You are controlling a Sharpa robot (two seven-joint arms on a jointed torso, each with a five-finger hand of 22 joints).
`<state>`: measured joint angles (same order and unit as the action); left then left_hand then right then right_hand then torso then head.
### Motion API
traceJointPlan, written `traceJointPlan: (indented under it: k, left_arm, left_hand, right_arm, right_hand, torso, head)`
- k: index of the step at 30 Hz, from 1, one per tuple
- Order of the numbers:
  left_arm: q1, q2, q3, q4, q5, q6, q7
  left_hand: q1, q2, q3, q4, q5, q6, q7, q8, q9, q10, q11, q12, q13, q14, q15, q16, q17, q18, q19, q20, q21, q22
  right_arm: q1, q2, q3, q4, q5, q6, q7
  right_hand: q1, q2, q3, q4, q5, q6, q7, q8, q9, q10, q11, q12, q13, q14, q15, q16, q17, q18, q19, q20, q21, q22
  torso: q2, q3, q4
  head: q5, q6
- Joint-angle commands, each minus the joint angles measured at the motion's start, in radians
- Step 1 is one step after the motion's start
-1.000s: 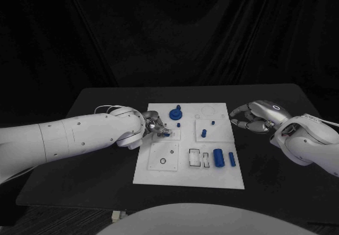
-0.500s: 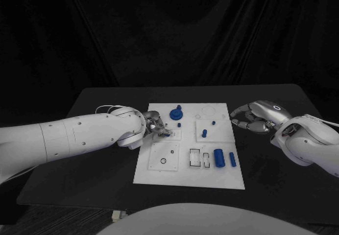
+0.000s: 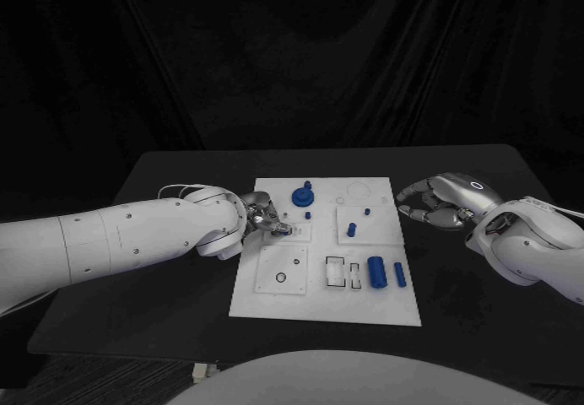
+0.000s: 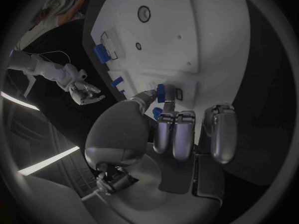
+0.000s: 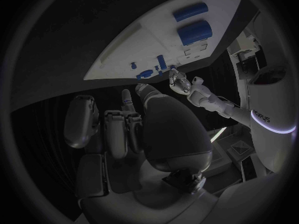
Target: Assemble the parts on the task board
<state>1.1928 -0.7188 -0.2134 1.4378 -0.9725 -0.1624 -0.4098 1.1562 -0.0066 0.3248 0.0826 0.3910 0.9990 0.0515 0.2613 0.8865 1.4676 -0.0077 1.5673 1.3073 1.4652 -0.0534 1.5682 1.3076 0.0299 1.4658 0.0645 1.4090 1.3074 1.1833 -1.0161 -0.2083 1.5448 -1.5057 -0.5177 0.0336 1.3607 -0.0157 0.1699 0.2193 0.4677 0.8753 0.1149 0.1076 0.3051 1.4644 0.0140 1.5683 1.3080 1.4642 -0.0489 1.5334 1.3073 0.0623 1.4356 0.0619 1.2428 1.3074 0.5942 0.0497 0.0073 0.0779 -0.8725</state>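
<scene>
The left hand (image 3: pixel 266 218) sits over the task board (image 3: pixel 319 297) at its left edge, pinching a small blue part (image 4: pixel 161 92) between thumb and a fingertip, its other fingers curled. The right hand (image 3: pixel 429 203) hovers off the board's right edge, fingers curled inward and holding nothing. On the board stand a blue knobbed disc (image 3: pixel 303 198) near its far edge and two blue cylinders (image 3: pixel 386 272) toward its right side
</scene>
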Motion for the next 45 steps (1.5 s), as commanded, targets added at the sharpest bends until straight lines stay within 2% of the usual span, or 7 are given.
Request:
traceJointPlan:
  k: [1,7,15,26,45]
  left_arm:
    - [0.002,-0.004,0.001,0.011,0.002,-0.031,0.016]
    - [0.015,-0.009,0.001,0.02,0.002,-0.042,0.015]
    - [0.022,0.002,0.001,0.015,0.002,-0.018,-0.001]
    - [0.019,0.027,0.001,-0.01,0.002,0.009,-0.022]
    - [0.014,0.035,0.001,-0.02,-0.075,0.0,-0.023]
  left_hand:
    - [0.003,-0.004,0.008,-0.001,0.006,0.008,-0.004,0.006,0.002,0.103,-0.007,0.003,0.263,0.106,-0.005,0.003,0.263,0.011,0.015,-0.009,0.006,0.21]
    - [0.005,-0.009,0.013,-0.005,0.009,0.015,-0.008,0.015,0.007,0.103,-0.01,0.003,0.263,0.106,-0.008,0.003,0.263,0.009,0.018,-0.012,0.011,0.212]
    - [0.007,-0.009,0.016,-0.006,0.007,0.015,-0.008,0.016,0.008,0.103,-0.011,0.003,0.263,0.106,-0.009,0.003,0.263,0.009,0.018,-0.013,0.011,0.212]
    - [0.024,-0.012,0.034,-0.02,-0.032,0.009,-0.01,0.019,0.01,0.103,-0.014,0.003,0.263,0.106,-0.012,0.003,0.263,0.009,0.019,-0.017,0.01,0.211]
    - [0.023,-0.01,0.036,-0.018,-0.053,0.011,-0.009,0.021,0.01,0.103,-0.014,0.003,0.263,0.106,-0.013,0.003,0.263,0.009,0.02,-0.018,0.011,0.212]
  right_arm:
    - [-0.003,-0.002,0.001,0.001,-0.002,-0.014,-0.006]
    - [-0.003,-0.003,0.001,0.001,-0.002,-0.016,-0.007]
    - [-0.003,-0.002,0.001,0.002,-0.002,-0.017,-0.008]
    - [-0.003,-0.003,0.001,0.004,-0.002,-0.018,-0.008]
    - [-0.003,0.0,0.001,0.001,-0.002,-0.016,-0.008]
  right_hand:
    - [0.006,0.0,0.007,0.001,0.008,-0.003,0.001,-0.001,-0.002,0.106,0.004,0.003,0.263,0.093,0.002,-0.007,0.224,0.012,-0.006,0.001,-0.004,0.159]
    - [0.006,0.0,0.007,0.001,0.008,-0.003,0.001,-0.001,-0.002,0.106,0.004,0.003,0.263,0.093,0.002,-0.007,0.224,0.012,-0.006,0.001,-0.004,0.159]
    - [0.006,0.0,0.007,0.001,0.008,-0.003,0.001,-0.001,-0.002,0.106,0.004,0.003,0.263,0.093,0.002,-0.007,0.224,0.012,-0.006,0.001,-0.004,0.159]
    - [0.006,0.0,0.007,0.001,0.008,-0.003,0.001,-0.001,-0.002,0.106,0.004,0.003,0.263,0.093,0.002,-0.007,0.224,0.012,-0.006,0.001,-0.004,0.159]
    - [0.005,-0.001,0.009,0.0,0.009,-0.002,0.001,-0.001,-0.003,0.106,0.005,0.003,0.263,0.092,0.002,-0.009,0.222,0.012,-0.006,0.0,-0.006,0.159]
  torso:
    - [0.0,0.0,0.0]
    - [-0.001,-0.0001,-0.0005]
    - [-0.001,0.0004,-0.0012]
    - [0.0,-0.0001,0.0001]
    - [0.0,0.0001,0.0003]
  head:
    - [-0.001,0.0]
    - [-0.003,0.0]
    - [-0.003,0.0]
    - [-0.004,0.0]
    - [0.001,0.0]
